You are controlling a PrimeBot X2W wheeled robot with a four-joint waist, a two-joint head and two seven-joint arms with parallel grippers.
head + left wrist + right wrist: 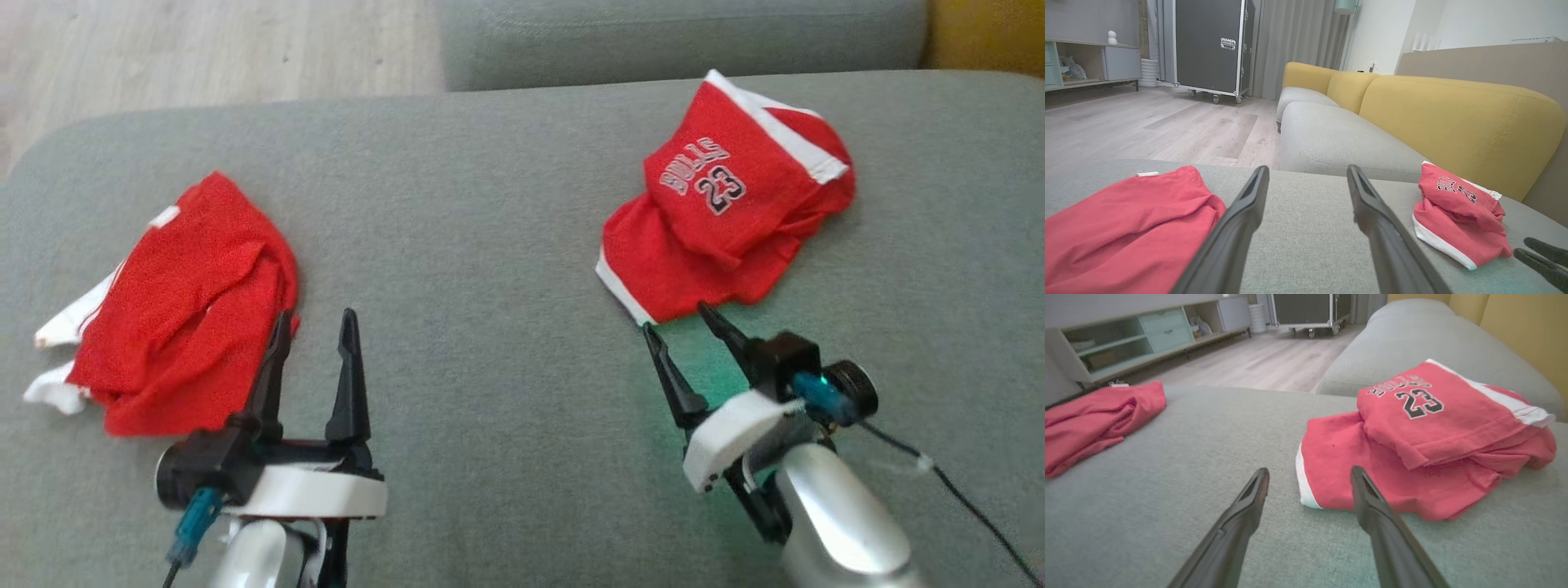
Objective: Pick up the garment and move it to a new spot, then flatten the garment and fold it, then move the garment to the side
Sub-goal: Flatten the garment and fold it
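Observation:
A crumpled red garment with white trim (188, 302) (1126, 228) (1094, 416) lies at the left of the grey cushion (490, 245). A second red garment, printed "BULLS 23" (718, 212) (1457, 212) (1412, 441), lies bunched at the right. My left gripper (317, 318) (1308, 169) is open, its left finger beside the plain garment's right edge, nothing between the jaws. My right gripper (676, 318) (1309, 471) is open too, fingertips just short of the printed garment's white-trimmed near corner. The right gripper's fingers (1543, 249) also show in the left wrist view's lower right corner.
A second grey seat cushion (1331, 139) and yellow backrests (1453, 118) lie beyond. Wooden floor (204, 49) begins past the cushion's far left edge. A black wheeled case (1212, 45) and a low cabinet (1147, 335) stand across the room. A thin cable (963, 498) trails from my right wrist.

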